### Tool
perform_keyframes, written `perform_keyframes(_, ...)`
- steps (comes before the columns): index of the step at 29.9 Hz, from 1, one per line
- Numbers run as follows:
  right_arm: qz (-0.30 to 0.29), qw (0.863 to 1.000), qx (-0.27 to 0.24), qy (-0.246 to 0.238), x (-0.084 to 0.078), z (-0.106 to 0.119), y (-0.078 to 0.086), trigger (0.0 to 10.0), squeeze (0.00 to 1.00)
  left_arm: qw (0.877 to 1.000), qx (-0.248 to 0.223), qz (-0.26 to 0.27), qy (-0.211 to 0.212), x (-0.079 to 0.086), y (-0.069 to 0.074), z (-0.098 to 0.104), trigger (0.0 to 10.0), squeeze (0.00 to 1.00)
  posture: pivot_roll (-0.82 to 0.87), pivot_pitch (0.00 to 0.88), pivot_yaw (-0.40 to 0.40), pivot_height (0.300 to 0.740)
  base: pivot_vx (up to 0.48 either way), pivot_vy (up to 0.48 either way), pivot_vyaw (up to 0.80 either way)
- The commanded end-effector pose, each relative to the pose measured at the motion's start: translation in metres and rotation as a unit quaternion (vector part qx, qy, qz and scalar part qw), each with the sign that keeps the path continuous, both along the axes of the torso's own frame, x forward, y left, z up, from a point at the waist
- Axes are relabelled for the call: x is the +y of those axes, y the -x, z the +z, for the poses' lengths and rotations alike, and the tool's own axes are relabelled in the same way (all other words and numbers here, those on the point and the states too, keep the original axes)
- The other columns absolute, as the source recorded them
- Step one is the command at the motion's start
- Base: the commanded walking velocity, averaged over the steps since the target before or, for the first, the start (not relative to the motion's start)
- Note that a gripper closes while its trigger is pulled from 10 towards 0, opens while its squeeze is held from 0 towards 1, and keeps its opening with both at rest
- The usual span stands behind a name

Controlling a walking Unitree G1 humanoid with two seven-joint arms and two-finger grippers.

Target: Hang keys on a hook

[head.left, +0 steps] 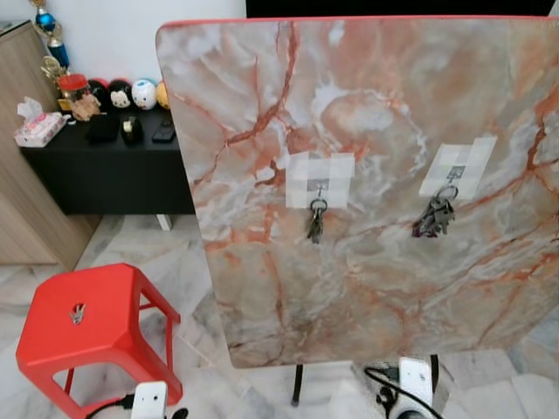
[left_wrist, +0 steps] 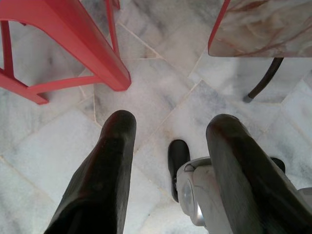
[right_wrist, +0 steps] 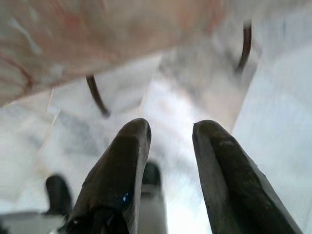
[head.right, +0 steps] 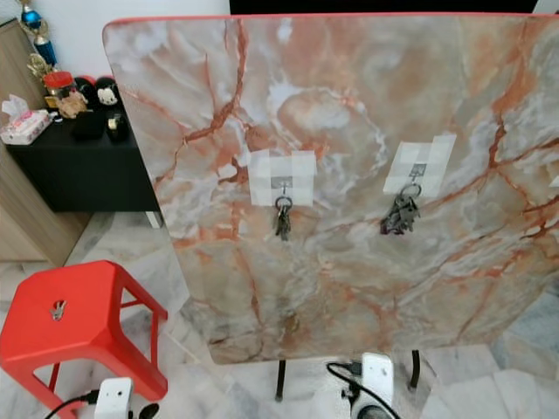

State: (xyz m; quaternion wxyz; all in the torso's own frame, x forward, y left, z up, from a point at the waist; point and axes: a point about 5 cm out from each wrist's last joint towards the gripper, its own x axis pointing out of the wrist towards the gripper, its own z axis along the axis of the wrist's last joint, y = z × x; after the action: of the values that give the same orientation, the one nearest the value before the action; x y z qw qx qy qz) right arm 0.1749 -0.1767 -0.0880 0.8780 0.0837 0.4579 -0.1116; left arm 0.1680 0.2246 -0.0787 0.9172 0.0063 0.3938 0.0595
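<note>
Both bunches of keys (head.left: 316, 219) (head.left: 434, 216) hang on taped hooks, detail blurred; left gripper (left_wrist: 168, 139) and right gripper (right_wrist: 170, 131) gape empty over floor

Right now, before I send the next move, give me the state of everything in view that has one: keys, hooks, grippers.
Left key bunch: hanging from its hook.
Left hook: taped to the upright marble board, occupied.
Right key bunch: hanging from its hook.
Right hook: taped to the board, occupied.
Left gripper: open, empty, pointing down at the floor.
Right gripper: open, empty, low by the board's legs.
Red stool: upright.
</note>
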Motion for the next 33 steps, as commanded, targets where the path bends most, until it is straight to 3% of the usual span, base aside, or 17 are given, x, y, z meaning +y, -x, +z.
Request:
perform_keyframes(1, -0.025, 0.999, 0.04, -0.005, -0.002, -0.008, 0.015, 10.0, 0.0, 1.0, 0.015, -0.001, 0.002, 0.0, 0.004, -0.003, 10.0, 0.0, 0.13, 0.0, -0.011, 0.74, 0.0, 0.0, 0.0)
perform_keyframes(7, -0.01, 0.999, 0.041, 0.0, -0.003, -0.009, 0.017, 10.0, 0.0, 1.0, 0.018, 0.001, 0.001, 0.002, 0.005, -0.003, 10.0, 0.0, 0.12, 0.0, -0.002, 0.74, 0.0, 0.0, 0.0)
perform_keyframes(9, -0.046, 0.998, 0.039, -0.007, -0.009, -0.008, 0.018, 10.0, 0.0, 1.0, 0.023, -0.001, 0.0, 0.003, 0.007, -0.003, 10.0, 0.0, 0.12, 0.0, -0.002, 0.74, 0.0, 0.0, 0.0)
perform_keyframes(14, -0.03, 0.999, 0.044, -0.002, -0.013, -0.008, 0.017, 10.0, 0.0, 0.999, 0.032, 0.005, 0.0, 0.004, 0.009, -0.005, 10.0, 0.0, 0.12, 0.0, -0.01, 0.74, 0.0, 0.0, 0.0)
perform_keyframes(19, -0.053, 0.998, 0.039, 0.005, -0.022, -0.006, 0.015, 10.0, 0.0, 0.999, 0.041, 0.018, -0.005, 0.009, 0.013, -0.006, 10.0, 0.0, 0.14, 0.0, -0.016, 0.74, 0.0, 0.0, 0.0)
perform_keyframes(29, 0.042, 0.998, 0.035, 0.033, -0.013, -0.006, 0.012, 10.0, 0.0, 0.998, 0.054, 0.02, -0.004, 0.013, 0.016, -0.006, 10.0, 0.0, 0.14, 0.0, -0.01, 0.74, 0.0, 0.261, 0.16)
perform_keyframes(33, 0.011, 0.999, 0.036, 0.006, -0.011, -0.007, 0.014, 10.0, 0.0, 0.998, 0.052, 0.021, -0.004, 0.014, 0.014, -0.005, 10.0, 0.0, 0.15, 0.0, -0.014, 0.74, 0.0, 0.271, 0.4)
